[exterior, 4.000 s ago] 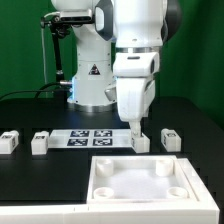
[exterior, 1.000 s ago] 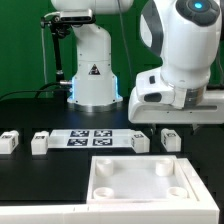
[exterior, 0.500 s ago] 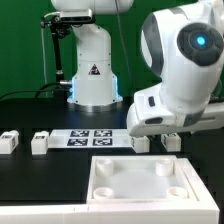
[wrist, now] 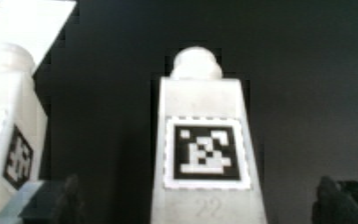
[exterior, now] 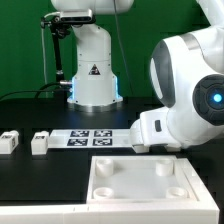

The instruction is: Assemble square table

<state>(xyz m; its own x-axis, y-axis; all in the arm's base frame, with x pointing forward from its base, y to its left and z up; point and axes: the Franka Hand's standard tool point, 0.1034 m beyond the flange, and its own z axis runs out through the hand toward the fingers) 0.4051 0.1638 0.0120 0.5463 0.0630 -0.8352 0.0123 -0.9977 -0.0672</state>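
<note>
- Your end effector [wrist: 197,203] is wide open, straddling without touching a short white square plastic leg [wrist: 204,120] with a black-and-white tag.
- A second such leg [wrist: 12,100] lies just beside it.

We see a white plastic square tray-like top [exterior: 140,182] — and a black-and-white tag [wrist: 206,152] on a short white square leg [wrist: 206,100].

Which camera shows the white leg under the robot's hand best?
The wrist view: that leg fills the middle, its tag plain to see. In the exterior view the arm hides it.
</note>
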